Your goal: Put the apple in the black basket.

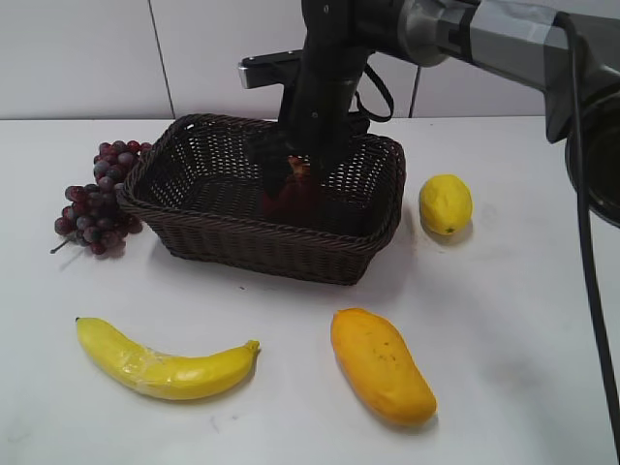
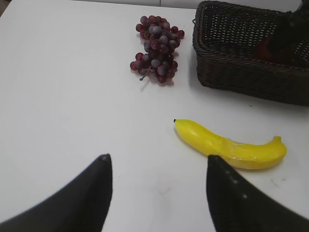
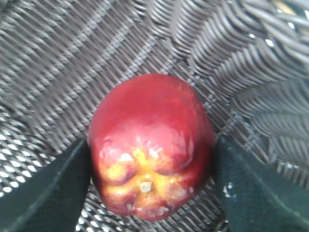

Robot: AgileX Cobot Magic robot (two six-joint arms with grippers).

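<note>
Your right gripper (image 3: 152, 159) pinches the apple (image 3: 152, 145) inside the basket (image 1: 242, 242), low over its weave. Let go too high and it may bounce or roll against a wall. The left gripper (image 2: 157, 186) hangs spread over the counter (image 2: 63, 87).

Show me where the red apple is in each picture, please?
Exterior view: the apple is inside the black basket, under the right gripper, mostly hidden.
Left wrist view: only a dark red bit of it peeks over the basket's wall, top right.
Right wrist view: it fills the middle, between the two fingers.
Shared landmark: the basket's dark weave.
</note>
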